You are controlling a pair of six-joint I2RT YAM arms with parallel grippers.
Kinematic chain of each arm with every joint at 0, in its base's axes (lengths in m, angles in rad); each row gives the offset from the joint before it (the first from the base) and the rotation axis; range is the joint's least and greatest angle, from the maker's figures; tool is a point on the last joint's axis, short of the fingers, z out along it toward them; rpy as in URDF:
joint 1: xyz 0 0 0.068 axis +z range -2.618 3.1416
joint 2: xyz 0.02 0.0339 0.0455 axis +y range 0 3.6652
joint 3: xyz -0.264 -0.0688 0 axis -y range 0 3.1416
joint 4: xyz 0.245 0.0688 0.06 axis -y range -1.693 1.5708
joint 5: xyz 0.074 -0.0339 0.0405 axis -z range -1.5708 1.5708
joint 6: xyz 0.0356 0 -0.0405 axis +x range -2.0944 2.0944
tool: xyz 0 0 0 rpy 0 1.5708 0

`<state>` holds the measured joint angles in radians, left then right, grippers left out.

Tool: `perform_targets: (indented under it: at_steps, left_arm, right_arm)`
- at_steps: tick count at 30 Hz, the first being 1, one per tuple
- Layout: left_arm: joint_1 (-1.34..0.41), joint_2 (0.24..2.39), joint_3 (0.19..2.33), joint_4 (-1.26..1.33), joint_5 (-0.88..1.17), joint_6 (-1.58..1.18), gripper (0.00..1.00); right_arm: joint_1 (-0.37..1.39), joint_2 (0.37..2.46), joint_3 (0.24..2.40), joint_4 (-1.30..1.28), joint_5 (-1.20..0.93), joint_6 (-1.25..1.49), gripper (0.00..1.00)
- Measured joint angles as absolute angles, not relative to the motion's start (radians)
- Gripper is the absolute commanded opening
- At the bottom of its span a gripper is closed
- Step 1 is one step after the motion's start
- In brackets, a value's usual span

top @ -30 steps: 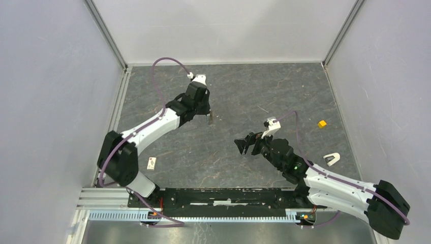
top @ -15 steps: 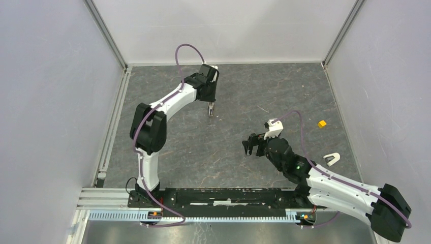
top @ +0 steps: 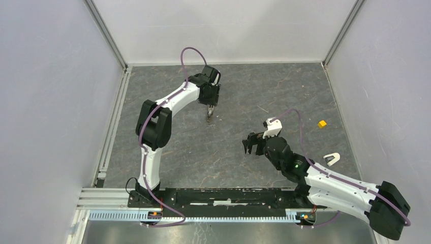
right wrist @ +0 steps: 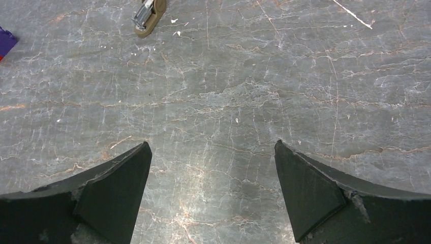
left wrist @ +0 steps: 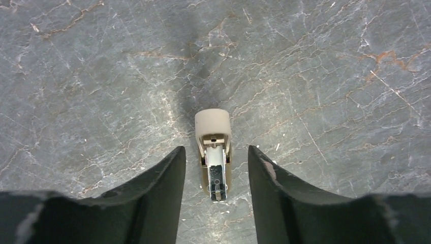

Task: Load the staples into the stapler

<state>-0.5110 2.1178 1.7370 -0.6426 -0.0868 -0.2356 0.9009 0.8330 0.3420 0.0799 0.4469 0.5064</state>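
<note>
The small tan stapler (top: pixel 209 117) lies on the grey stone floor at the back centre, its metal staple channel (left wrist: pixel 216 175) facing up. My left gripper (top: pixel 210 109) is open and points down over it. In the left wrist view the stapler (left wrist: pixel 213 122) sits between the two open fingers of the left gripper (left wrist: pixel 216 152), touching neither. My right gripper (top: pixel 249 146) is open and empty above bare floor at mid-table; its wrist view shows the gripper (right wrist: pixel 212 152) with the stapler (right wrist: pixel 150 13) far ahead. The white staple box and the grey strip are not in view.
A yellow cube (top: pixel 321 123) and a white U-shaped piece (top: pixel 331 159) lie at the right. A thin pale sliver (top: pixel 262 109) lies between the arms and also shows in the right wrist view (right wrist: pixel 351 13). White walls enclose the floor.
My left arm has raised its elbow and reached further back, covering the spot where the white box lay, and its open gripper has settled over the stapler. The right gripper shifted slightly.
</note>
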Motion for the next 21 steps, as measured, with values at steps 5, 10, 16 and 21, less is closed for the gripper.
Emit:
perform_targets:
  at_steps: [5,10,16,21]
  left_arm:
    - [-0.511,2.118,1.758,-0.664,-0.064,-0.236,0.78]
    - [-0.51,2.077,1.773,-0.685,-0.032,-0.235,1.0]
    - [-0.51,1.807,1.695,-0.703,0.012,-0.226,1.0]
    - [-0.51,1.498,1.545,-0.696,0.067,-0.202,1.0]
  right_arm:
    - [0.9,0.847,0.358,0.059,0.486,0.555,0.98]
    - [0.891,0.879,0.397,-0.106,0.631,0.756,0.98]
    - [0.756,1.068,0.641,-0.52,0.754,1.082,0.98]
    - [0.624,1.148,0.741,-0.753,0.835,1.274,0.98]
